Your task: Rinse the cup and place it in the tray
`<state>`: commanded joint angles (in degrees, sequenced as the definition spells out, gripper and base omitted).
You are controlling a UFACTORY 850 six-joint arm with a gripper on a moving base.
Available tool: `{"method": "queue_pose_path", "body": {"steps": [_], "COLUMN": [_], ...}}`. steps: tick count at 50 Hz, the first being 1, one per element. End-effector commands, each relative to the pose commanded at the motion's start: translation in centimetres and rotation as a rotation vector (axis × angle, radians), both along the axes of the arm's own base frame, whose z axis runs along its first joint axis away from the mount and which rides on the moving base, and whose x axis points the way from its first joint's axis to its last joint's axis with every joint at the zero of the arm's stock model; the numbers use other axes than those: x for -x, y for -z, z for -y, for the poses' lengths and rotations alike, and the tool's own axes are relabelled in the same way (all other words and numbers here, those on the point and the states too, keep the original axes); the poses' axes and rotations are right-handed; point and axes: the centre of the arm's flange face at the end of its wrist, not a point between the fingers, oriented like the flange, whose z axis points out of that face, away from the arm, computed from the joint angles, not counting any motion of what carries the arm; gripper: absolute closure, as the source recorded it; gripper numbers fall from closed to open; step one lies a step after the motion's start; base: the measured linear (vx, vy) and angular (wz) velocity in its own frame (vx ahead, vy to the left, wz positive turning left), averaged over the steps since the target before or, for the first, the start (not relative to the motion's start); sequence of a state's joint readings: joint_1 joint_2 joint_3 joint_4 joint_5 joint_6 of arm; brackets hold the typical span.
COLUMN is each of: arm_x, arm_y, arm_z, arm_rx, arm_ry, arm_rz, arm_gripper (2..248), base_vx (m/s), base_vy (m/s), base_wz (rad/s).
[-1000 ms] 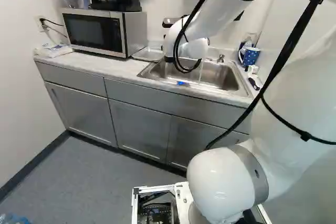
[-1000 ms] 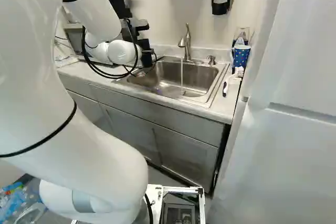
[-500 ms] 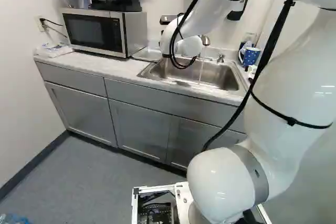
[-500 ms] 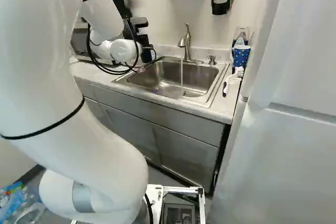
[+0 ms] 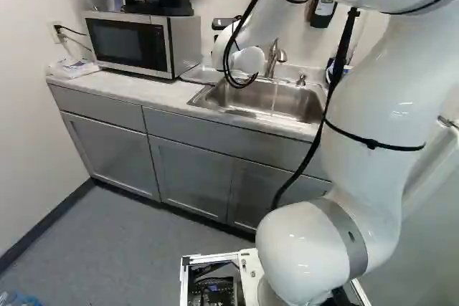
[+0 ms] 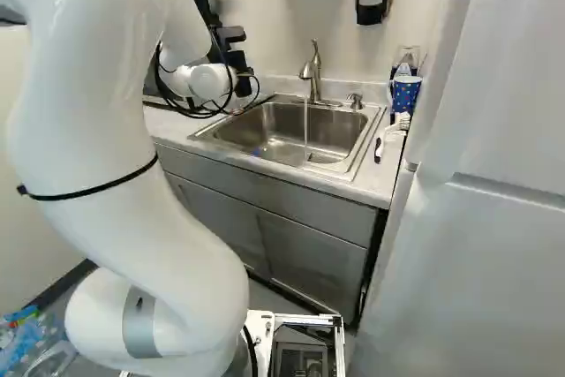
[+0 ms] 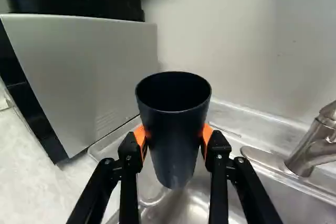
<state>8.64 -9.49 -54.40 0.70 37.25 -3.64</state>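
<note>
A: Where's the cup?

B: In the wrist view the dark cup (image 7: pixel 174 129) stands between the two fingers of the gripper (image 7: pixel 174 134), mouth up. I can't pick it out in either base view.

A: Is it really held?

B: Yes. The orange pads touch it from two opposite sides around mid-height, the fingers parted only by the cup's own width.

A: What will it be like to handle?

B: Probably light, thin plastic, a bit springy. It shouldn't shatter, but a hard squeeze could push the wall oval. The sides look smooth, so wet they'd be slippery.

A: Would you hold it elsewhere?

B: No, mid-body seems right, clear of rim and base. It narrows downward, so a downward slip should wedge it. I'd worry more about it tipping between the pads.

A: And the surroundings?

B: Water (image 6: pixel 305 130) falls from the tap (image 6: pixel 312 72) into the sink (image 6: pixel 256 134), centre of the right base view. The tray (image 5: pixel 195 74) is above and left of centre in the left base view, between microwave (image 5: pixel 129 42) and sink.

A: Rinsed or not?

B: Can't tell; its inside is too dark. If it's done, I'd lower it level into the tray and release gently. If not, the stream comes first.
</note>
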Motion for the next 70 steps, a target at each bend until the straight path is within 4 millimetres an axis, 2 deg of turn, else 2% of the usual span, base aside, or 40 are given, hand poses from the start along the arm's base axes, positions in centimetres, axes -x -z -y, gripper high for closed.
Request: {"method": "queue_pose_path", "body": {"steps": [19, 43, 55, 70], "arm_x": [-3.7, -8.5, -9.6, -9.9], "arm_y": [0.3, 3.0, 4.6, 6.3], "arm_z": [-1.9, -3.7, -4.5, -4.6], "arm_rx": [-0.002, -0.002, 0.0, 0.005], "arm_ry": [-0.022, -0.036, -0.045, -0.046], "arm_rz": [0.01, 0.012, -0.002, -0.028], "arm_gripper": [129, 129, 129, 129], "base_vx": [0.0, 0.0, 0.0, 0.0], "base_vy": [0.0, 0.0, 0.0, 0.0], "base_wz": [0.0, 0.0, 0.0, 0.0]}}
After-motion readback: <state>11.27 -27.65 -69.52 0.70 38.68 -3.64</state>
